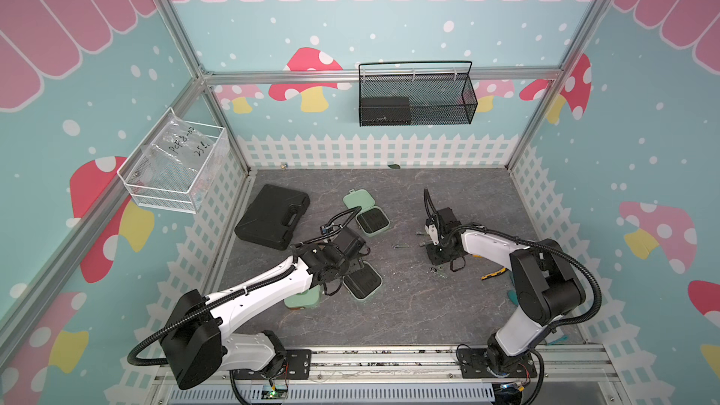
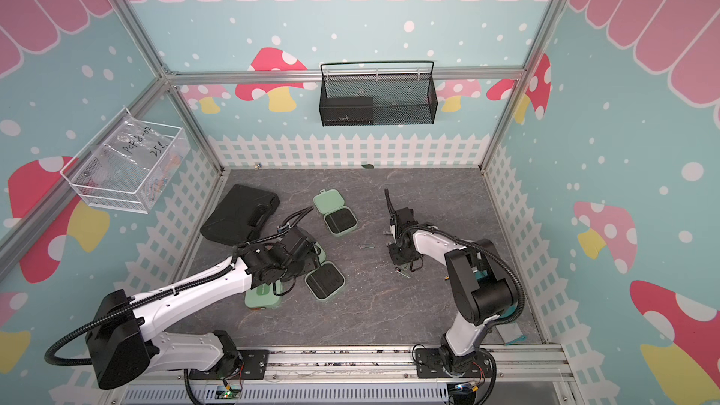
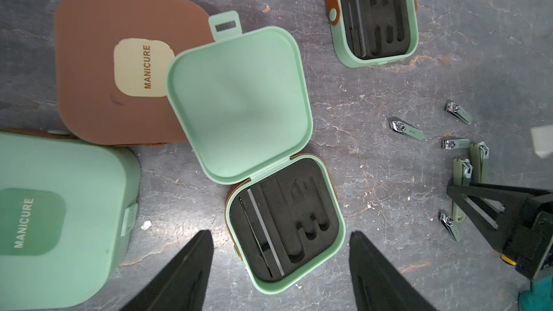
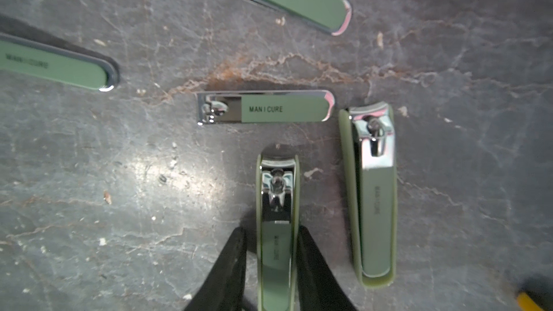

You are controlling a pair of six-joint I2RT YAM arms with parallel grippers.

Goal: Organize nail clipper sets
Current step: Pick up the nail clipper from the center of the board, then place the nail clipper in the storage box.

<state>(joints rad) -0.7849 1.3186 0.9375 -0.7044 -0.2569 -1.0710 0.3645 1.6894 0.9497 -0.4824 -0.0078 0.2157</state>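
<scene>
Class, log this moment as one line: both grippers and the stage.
left gripper: open, above open mint case | right gripper: astride large clipper, grip unclear | stage: clipper not yet cased

The word MANICURE stands in brownish capitals on a cream label [image 3: 144,67] on the lid of the brown case [image 3: 98,34]. The same word, in white, stands on a dark green patch [image 3: 30,222] on the closed green case [image 3: 77,175]. Three slim clippers [image 4: 265,109] each carry MANICURE in black on a green handle. The print on two wider clippers [image 4: 375,198] is too blurred to read. On the left wall, a clear bag [image 1: 183,146] in the white wire basket [image 1: 156,198] bears handwriting, "PCF 8-02" and "25" (the strokes after it are unclear).
</scene>
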